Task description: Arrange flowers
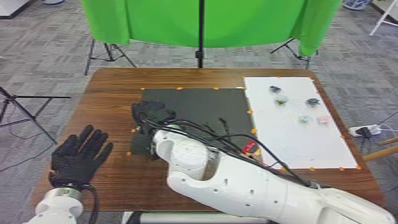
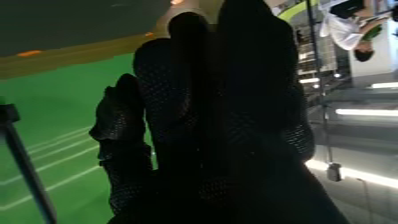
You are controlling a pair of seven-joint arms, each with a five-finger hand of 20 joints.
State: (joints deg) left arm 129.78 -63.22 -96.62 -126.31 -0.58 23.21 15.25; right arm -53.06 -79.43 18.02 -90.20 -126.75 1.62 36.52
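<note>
While L robot hand (image 1: 75, 164) lies released, R robot hand (image 1: 153, 111) (mesh-gloved, can't tell grip) overlaps blk rect. mat (image 1: 202, 103).

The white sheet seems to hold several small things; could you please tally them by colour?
On the white sheet:
Dark things: 2
Green things, one of them paler: 2
Pink thing: 1
Total: 5
</note>
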